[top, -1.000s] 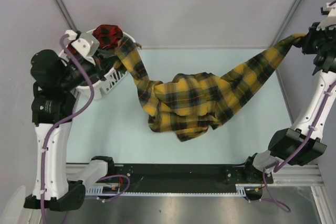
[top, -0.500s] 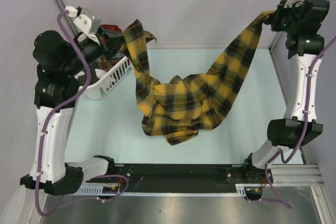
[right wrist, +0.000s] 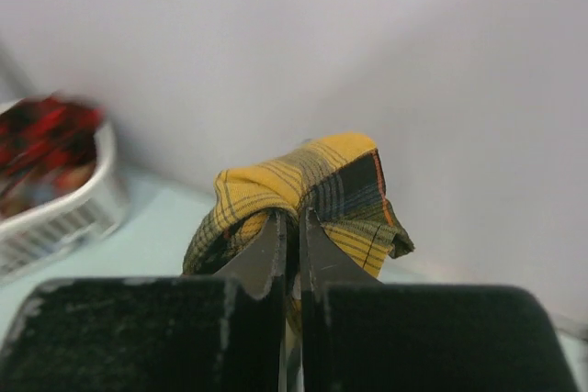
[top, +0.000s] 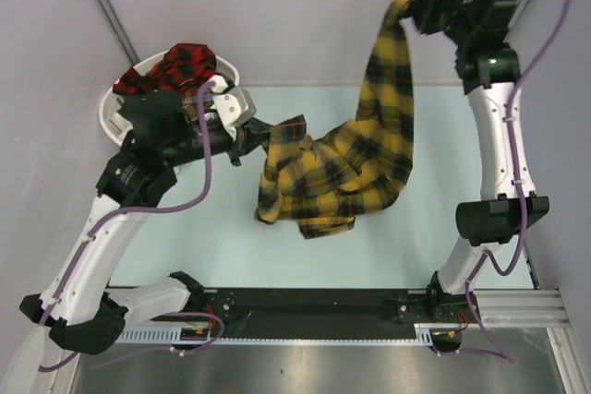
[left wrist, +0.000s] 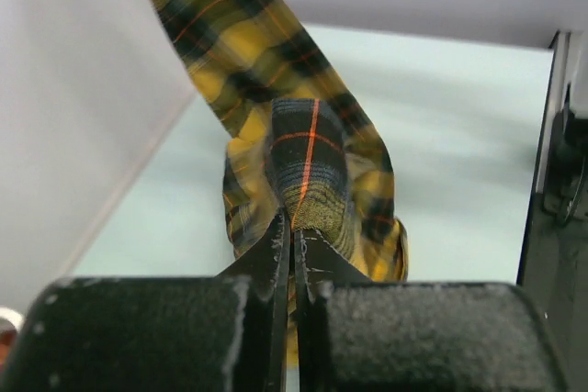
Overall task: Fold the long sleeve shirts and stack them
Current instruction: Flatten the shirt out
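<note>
Top view, read from left to right. White laundry basket (top: 109,108) stands at the far left corner of the pale green surface (top: 203,246). A red-and-black plaid shirt (top: 185,64) lies heaped in it and rises over the rim.

Left gripper (top: 254,140) is just right of the basket and high over the surface. It is clamped on a dark-checked edge of the mustard-yellow plaid shirt (top: 337,173). In the left wrist view its jaws stand together, and a fold of that cloth crossed by a thin red line is pinched between the tips.

The bulk of the yellow shirt lies crumpled on the surface, well right of the basket and apart from it. From this heap one long band of cloth rises up and to the right, farther from the basket. Whether the band is a sleeve cannot be told.

Right gripper (top: 417,6) is the point farthest right of the basket, raised high above the surface, and it is closed on the end of this band. The right wrist view shows a bunched yellow-and-black fold nipped between the closed jaws. The basket and its red shirt appear blurred at the left behind it.
</note>
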Available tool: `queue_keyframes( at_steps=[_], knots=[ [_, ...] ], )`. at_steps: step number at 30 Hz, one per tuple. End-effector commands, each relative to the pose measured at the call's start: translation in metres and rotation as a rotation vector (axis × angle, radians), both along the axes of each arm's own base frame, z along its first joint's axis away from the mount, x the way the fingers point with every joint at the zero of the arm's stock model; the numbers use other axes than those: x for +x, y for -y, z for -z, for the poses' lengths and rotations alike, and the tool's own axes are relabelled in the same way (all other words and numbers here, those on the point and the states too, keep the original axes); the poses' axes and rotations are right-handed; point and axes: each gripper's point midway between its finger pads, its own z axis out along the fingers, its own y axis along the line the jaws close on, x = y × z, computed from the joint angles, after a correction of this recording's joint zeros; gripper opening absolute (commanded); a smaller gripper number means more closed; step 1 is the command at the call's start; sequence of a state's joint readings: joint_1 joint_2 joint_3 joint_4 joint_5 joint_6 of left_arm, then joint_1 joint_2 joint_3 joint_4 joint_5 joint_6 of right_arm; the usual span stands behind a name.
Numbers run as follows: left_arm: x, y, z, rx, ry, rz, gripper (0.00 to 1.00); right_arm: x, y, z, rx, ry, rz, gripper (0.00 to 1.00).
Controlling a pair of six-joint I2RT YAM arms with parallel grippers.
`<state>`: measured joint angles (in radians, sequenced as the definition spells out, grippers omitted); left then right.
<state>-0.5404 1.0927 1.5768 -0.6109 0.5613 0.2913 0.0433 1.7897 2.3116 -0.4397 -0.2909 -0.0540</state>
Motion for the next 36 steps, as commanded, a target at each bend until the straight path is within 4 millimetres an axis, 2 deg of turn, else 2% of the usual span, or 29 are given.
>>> queue_keyframes(
  at_steps=[1, 2, 3, 4, 5, 7, 8, 10, 11, 12, 14, 15, 16, 17, 19, 20, 21, 22, 23, 25, 26, 28, 29, 32, 36],
  knots=[
    [0.017, -0.001, 0.028, 0.034, -0.006, -0.071, 0.00, -0.072, -0.108, -0.003, 0.105, -0.031, -0.405, 0.00],
    [0.028, -0.003, 0.030, 0.025, -0.006, -0.114, 0.00, -0.089, -0.126, -0.006, 0.117, -0.001, -0.476, 0.00],
    [0.030, -0.005, 0.032, 0.008, -0.033, -0.127, 0.00, -0.098, -0.144, 0.026, 0.121, -0.069, -0.541, 0.00],
    [0.032, -0.007, 0.037, 0.002, -0.061, -0.127, 0.00, -0.132, -0.172, 0.021, 0.107, -0.041, -0.626, 0.00],
    [0.036, -0.015, 0.052, 0.003, -0.120, -0.123, 0.00, -0.141, -0.185, 0.030, 0.091, -0.056, -0.662, 0.00],
    [0.034, -0.026, 0.075, 0.028, -0.193, -0.108, 0.00, -0.147, -0.212, 0.057, 0.073, -0.143, -0.719, 0.00],
    [0.024, -0.035, 0.105, 0.086, -0.279, -0.081, 0.00, -0.152, -0.226, 0.066, 0.099, -0.188, -0.751, 0.00],
    [0.014, -0.047, 0.137, 0.221, -0.231, -0.040, 0.00, -0.145, -0.245, 0.086, 0.133, -0.259, -0.797, 0.00],
    [-0.002, -0.055, 0.167, 0.276, -0.284, -0.023, 0.00, -0.149, -0.258, 0.086, 0.160, -0.275, -0.835, 0.00],
    [-0.006, -0.060, 0.180, 0.331, -0.251, 0.000, 0.00, -0.151, -0.265, 0.088, 0.171, -0.284, -0.853, 0.00],
    [-0.016, -0.072, 0.207, 0.377, -0.284, -0.030, 0.16, -0.155, -0.282, 0.098, 0.176, -0.314, -0.902, 0.00],
    [-0.015, -0.076, 0.212, 0.388, -0.292, -0.053, 0.25, -0.164, -0.291, 0.104, 0.167, -0.335, -0.937, 0.00],
    [-0.016, -0.080, 0.214, 0.383, -0.298, -0.070, 0.50, -0.168, -0.295, 0.113, 0.154, -0.358, -0.955, 0.00],
    [-0.013, -0.084, 0.213, 0.373, -0.299, -0.100, 0.62, -0.176, -0.295, 0.130, 0.139, -0.406, -0.970, 0.00],
    [-0.007, -0.091, 0.208, 0.337, -0.302, -0.171, 0.93, -0.182, -0.289, 0.149, 0.121, -0.441, -0.972, 0.00],
    [0.001, -0.090, 0.201, 0.293, -0.296, -0.201, 0.99, -0.184, -0.285, 0.155, 0.124, -0.454, -0.980, 0.00],
    [0.006, -0.087, 0.197, 0.269, -0.295, -0.207, 0.99, -0.184, -0.274, 0.167, 0.137, -0.484, -0.965, 0.00],
    [0.004, -0.077, 0.191, 0.230, -0.300, -0.154, 0.99, -0.186, -0.269, 0.166, 0.171, -0.504, -0.966, 0.00],
    [0.012, -0.069, 0.175, 0.175, -0.287, -0.146, 0.99, -0.187, -0.266, 0.162, 0.183, -0.488, -0.980, 0.00],
    [0.023, -0.054, 0.167, 0.106, -0.320, -0.100, 0.99, -0.191, -0.257, 0.154, 0.195, -0.474, -0.987, 0.00],
    [0.030, -0.045, 0.150, 0.058, -0.274, -0.067, 1.00, -0.196, -0.255, 0.150, 0.193, -0.473, -1.001, 0.00],
    [0.035, -0.031, 0.142, 0.015, -0.247, -0.003, 0.99, -0.202, -0.251, 0.142, 0.182, -0.454, -1.014, 0.00],
    [0.043, -0.025, 0.128, -0.012, -0.177, 0.014, 0.99, -0.208, -0.250, 0.145, 0.164, -0.464, -1.036, 0.00],
    [0.053, -0.011, 0.112, 0.002, -0.076, 0.052, 0.99, -0.221, -0.247, 0.144, 0.123, -0.465, -1.073, 0.00],
    [0.061, 0.004, 0.106, 0.031, -0.022, 0.084, 0.99, -0.237, -0.247, 0.143, 0.081, -0.448, -1.124, 0.02]
  ],
)
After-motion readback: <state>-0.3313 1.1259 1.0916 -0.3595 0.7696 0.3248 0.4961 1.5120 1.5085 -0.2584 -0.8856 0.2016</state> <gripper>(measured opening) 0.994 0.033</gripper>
